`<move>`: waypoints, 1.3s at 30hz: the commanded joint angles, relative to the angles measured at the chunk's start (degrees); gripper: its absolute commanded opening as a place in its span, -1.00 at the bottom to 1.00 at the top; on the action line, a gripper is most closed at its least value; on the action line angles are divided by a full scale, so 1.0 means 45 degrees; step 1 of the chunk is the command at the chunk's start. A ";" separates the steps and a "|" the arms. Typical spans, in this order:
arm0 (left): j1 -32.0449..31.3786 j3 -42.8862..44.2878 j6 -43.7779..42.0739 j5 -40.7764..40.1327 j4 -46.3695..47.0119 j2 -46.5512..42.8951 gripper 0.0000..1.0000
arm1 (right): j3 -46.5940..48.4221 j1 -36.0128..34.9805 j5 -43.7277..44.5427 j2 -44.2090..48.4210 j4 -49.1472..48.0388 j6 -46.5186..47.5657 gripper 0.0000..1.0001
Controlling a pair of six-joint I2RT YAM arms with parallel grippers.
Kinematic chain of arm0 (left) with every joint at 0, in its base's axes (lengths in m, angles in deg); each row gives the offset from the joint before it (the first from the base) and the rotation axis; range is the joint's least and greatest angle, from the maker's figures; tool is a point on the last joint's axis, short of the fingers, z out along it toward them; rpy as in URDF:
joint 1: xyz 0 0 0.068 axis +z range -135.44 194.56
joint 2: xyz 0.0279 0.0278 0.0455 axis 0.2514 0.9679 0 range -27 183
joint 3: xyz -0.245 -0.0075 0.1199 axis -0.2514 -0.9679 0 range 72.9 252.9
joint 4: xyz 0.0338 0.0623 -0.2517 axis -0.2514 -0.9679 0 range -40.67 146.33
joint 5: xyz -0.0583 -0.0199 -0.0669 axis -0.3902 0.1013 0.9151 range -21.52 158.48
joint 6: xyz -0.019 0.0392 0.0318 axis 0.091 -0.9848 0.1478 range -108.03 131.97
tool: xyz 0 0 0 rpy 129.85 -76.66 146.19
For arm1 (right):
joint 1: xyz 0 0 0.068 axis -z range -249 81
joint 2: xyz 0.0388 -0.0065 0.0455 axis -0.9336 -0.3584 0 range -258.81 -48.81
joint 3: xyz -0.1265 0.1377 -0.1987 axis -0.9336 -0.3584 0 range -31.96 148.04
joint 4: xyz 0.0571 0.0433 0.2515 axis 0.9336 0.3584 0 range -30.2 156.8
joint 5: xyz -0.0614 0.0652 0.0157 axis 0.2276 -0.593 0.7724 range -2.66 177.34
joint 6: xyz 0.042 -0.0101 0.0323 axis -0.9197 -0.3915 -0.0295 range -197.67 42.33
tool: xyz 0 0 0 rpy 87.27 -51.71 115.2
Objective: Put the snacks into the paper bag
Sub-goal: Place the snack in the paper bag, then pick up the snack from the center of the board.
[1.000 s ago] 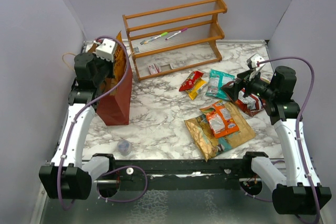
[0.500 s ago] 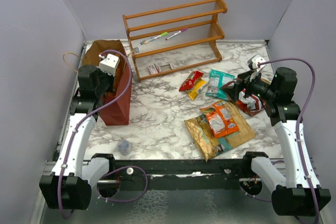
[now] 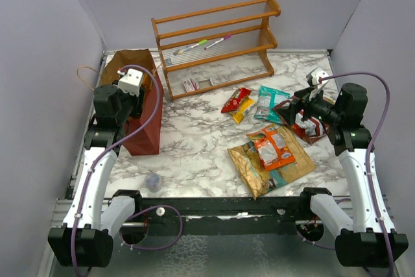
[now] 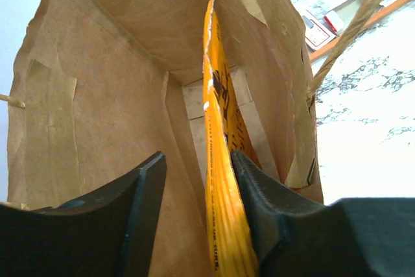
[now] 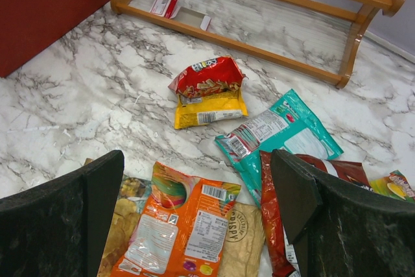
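The dark-red paper bag [image 3: 144, 124] stands at the left, its brown inside [image 4: 97, 95] filling the left wrist view. My left gripper [image 4: 198, 160] is at the bag's mouth with its jaws apart. A yellow-orange snack packet [image 4: 220, 128] stands on edge inside the bag, resting against the right finger and clear of the left one. My right gripper [image 5: 196, 160] hangs open above the loose snacks: an orange packet [image 5: 178, 225] on a gold chip bag [image 3: 259, 167], a teal packet [image 5: 279, 131], a red and a yellow one [image 5: 207, 92], and a dark-red one [image 5: 292, 205].
A wooden slatted rack [image 3: 217, 37] stands at the back with marker pens [image 3: 201, 45] on its shelf. A small red-and-white box [image 5: 164, 3] lies at its foot. A small clear cup [image 3: 153, 181] sits near the front left, below the bag.
My left gripper has opened and let go of the yellow-orange packet inside the bag, and the left wrist has come down a little, still over the bag's mouth. The right arm has not moved.
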 commanded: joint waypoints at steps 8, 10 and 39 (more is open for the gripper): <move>0.0078 0.1375 -0.0534 -0.0777 -0.0405 -0.0521 0.25 | -0.0145 0.0089 0.0595 0.0353 -0.0293 0.0438 0.92; 0.0078 0.1905 -0.0598 -0.0624 -0.0692 -0.0485 0.30 | -0.0154 0.0089 0.0643 0.0351 -0.0283 0.0511 0.92; 0.0036 0.5786 -0.1477 0.6611 -0.5592 0.0103 0.59 | 0.0400 0.0070 0.1065 -0.3322 0.5017 0.6381 0.81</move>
